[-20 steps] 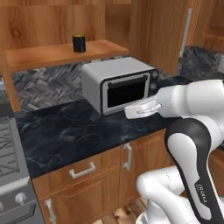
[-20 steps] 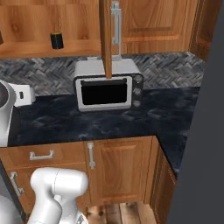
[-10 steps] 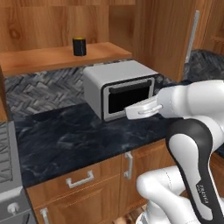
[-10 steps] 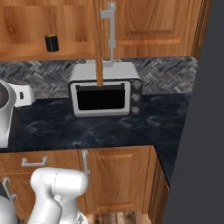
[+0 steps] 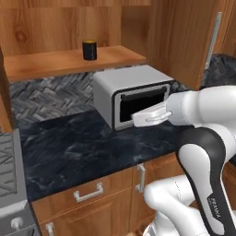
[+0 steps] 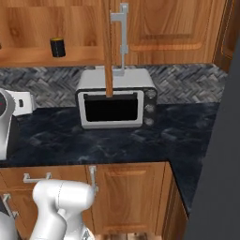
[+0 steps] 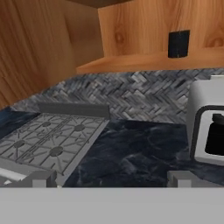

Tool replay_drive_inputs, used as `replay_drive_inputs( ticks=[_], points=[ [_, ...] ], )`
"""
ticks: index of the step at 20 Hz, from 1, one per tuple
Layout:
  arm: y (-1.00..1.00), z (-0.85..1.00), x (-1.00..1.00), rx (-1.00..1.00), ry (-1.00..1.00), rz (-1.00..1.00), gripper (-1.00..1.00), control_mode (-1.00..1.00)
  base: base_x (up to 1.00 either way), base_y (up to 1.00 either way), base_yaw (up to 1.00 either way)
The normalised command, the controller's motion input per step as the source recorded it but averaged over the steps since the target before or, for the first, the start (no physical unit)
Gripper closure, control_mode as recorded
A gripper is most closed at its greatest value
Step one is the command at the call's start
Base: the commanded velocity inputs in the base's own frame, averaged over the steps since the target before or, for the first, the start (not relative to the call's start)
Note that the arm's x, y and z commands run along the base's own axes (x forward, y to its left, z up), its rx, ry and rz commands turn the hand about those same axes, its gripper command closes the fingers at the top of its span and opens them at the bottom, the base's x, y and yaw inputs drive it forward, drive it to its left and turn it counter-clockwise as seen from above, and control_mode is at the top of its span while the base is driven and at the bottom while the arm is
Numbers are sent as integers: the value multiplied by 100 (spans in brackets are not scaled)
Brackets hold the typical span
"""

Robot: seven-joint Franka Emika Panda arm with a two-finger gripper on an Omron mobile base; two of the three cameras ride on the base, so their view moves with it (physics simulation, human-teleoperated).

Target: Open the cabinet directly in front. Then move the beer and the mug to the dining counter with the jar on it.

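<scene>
The cabinet (image 5: pixel 69 62) stands open, its right door (image 5: pixel 184 41) swung out with a silver bar handle (image 5: pixel 213 39). In the right base view that door (image 6: pixel 108 47) shows edge-on. The black mug (image 5: pixel 89 50) (image 6: pixel 57 47) stands alone on the bottom shelf; in the hand view the mug (image 7: pixel 179 43) sits at the upper right. My gripper (image 7: pixel 111 179) is open and holds nothing, well below and short of the shelf, over the dark counter. The beer, the dining counter and the jar are out of view.
A white toaster oven (image 5: pixel 133 97) (image 6: pixel 116 103) sits on the black marble counter (image 5: pixel 73 147) under the shelf, just behind my arm (image 5: pixel 203 138). A gas stove (image 7: pixel 48 140) lies to the left. Brown drawers with silver handles (image 5: pixel 87 192) run below.
Both base views have shifted, so the camera moved with the base; the stove slid toward the left edge. The arm's pose and the open gripper look unchanged.
</scene>
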Motion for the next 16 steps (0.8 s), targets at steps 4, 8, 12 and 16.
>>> replay_drive_inputs(
  ticks=[4, 8, 12, 16],
  points=[
    [0, 0, 0, 0, 0, 0, -100, 100, 86, 26, 6],
    [0, 0, 0, 0, 0, 0, -100, 100, 77, 1, 14],
    [0, 0, 0, 0, 0, 0, -100, 100, 40, 4, 2],
    [0, 0, 0, 0, 0, 0, -100, 100, 1, 0, -14]
  ],
)
